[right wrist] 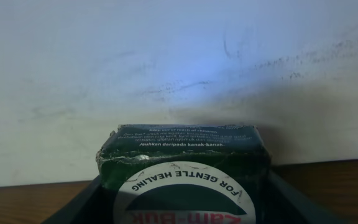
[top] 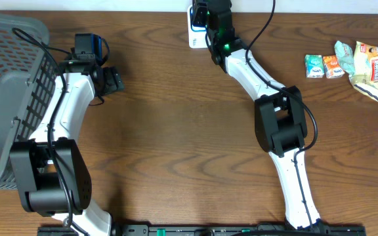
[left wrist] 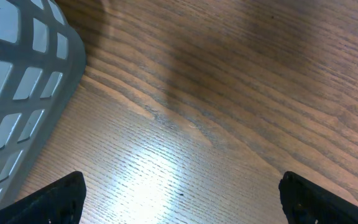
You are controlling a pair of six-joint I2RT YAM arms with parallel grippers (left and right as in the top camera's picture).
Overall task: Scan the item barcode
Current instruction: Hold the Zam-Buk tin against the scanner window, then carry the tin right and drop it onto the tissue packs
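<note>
The left arm (top: pixel 61 111) bends near the table's left edge, the left gripper (top: pixel 113 80) held low with jaws spread wide and empty, while the right arm (top: pixel 258 78) stretches to the far edge, the right gripper (top: pixel 202 18) apparently clamped on a green box (right wrist: pixel 182 155).

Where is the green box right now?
The green box is held in the right end effector at the far edge of the table, close to the white wall, seen up close in the right wrist view.

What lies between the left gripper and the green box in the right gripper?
Nothing: overhead, bare table stretches from the left gripper to the right gripper gripping the green box.
</note>
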